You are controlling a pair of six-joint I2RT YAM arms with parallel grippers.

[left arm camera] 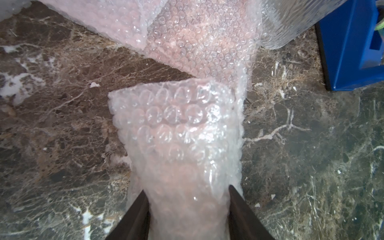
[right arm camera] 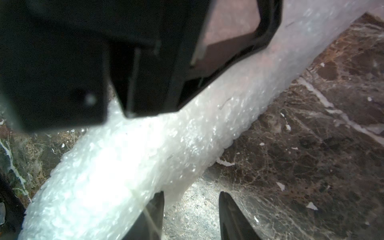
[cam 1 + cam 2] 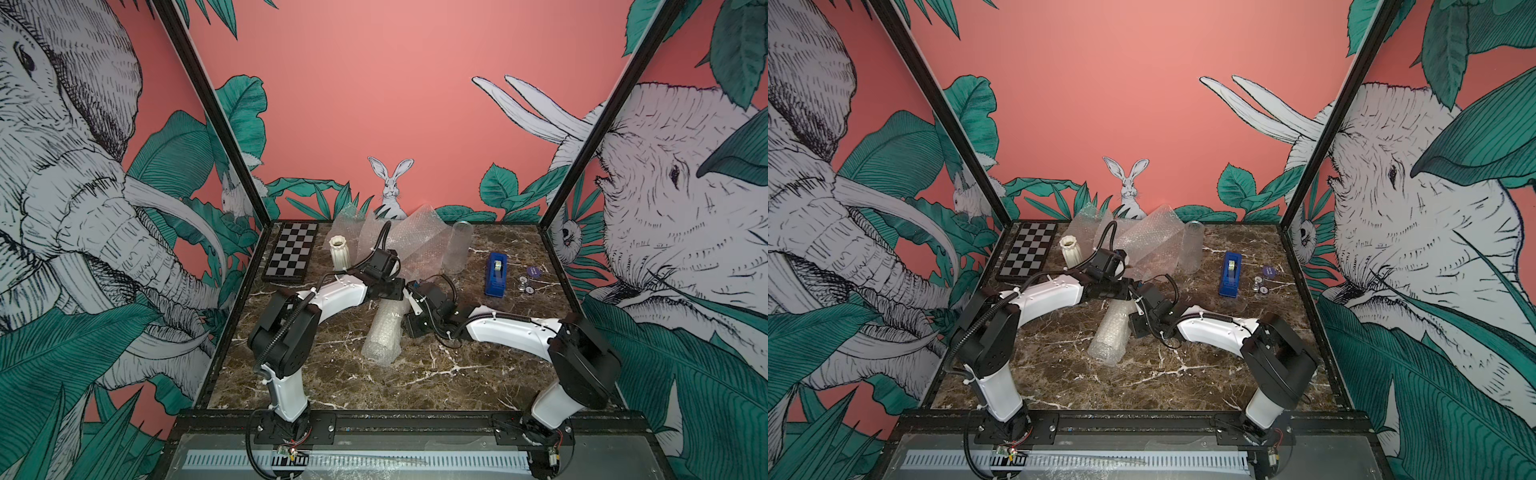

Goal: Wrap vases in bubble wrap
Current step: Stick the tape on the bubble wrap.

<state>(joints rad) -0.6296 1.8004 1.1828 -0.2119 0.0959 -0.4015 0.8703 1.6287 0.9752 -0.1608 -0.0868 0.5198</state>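
We find a roll of clear bubble wrap (image 3: 380, 332) lying on its side near the middle of the brown marble-patterned table (image 3: 457, 374). What it encloses is not discernible through the layers.

The left gripper (image 1: 187, 189) is clamped on the far end of this roll, one dark finger pressed against each side.

The right gripper (image 2: 191, 194) sits just beside the roll's midsection. Its fingers stand apart with bare table between them, and one finger (image 2: 151, 214) appears to touch the wrap's edge.

At the back of the table, a white fluted ceramic vase (image 3: 341, 252) and a clear glass cylinder vase (image 3: 457, 247) stand upright. Loose clear bubble-wrap sheets (image 3: 411, 241) are heaped between them.

A black-and-white chequered board (image 3: 291, 251) lies at the far left. A blue tape dispenser (image 3: 496, 274) stands to the right of the glass vase.
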